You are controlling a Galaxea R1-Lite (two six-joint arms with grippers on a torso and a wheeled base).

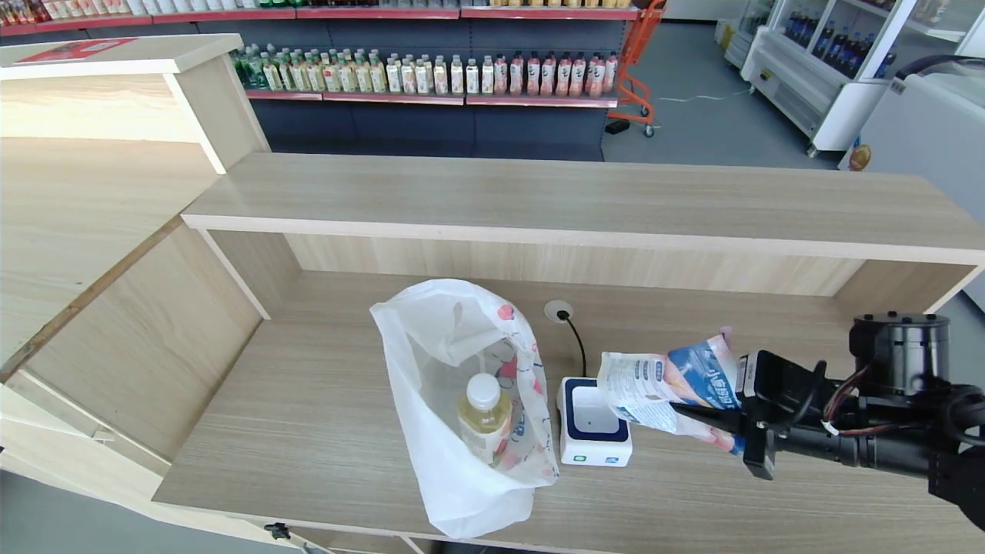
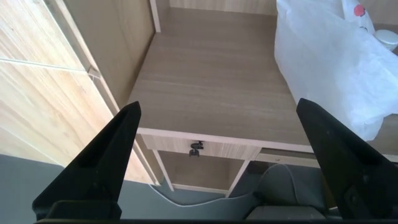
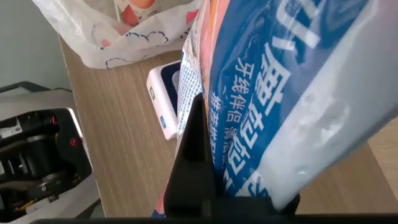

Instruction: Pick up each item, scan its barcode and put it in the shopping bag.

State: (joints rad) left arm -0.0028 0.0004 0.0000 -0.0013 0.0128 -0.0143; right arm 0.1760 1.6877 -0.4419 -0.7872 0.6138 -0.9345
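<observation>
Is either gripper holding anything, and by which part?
The right gripper holds the blue-and-white pouch by the end nearest its arm, the rest jutting toward the scanner. The left gripper is open, empty.

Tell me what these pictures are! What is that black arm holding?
It is a shop robot with two arms. The big picture comes from a camera on its head, looking down at a wooden counter. The two others come from cameras on its wrists. On the counter are a white shopping bag with a drink bottle inside and a small white barcode scanner. The right gripper pinches a blue-and-white packet right by the scanner. The left gripper is open and holds nothing.
</observation>
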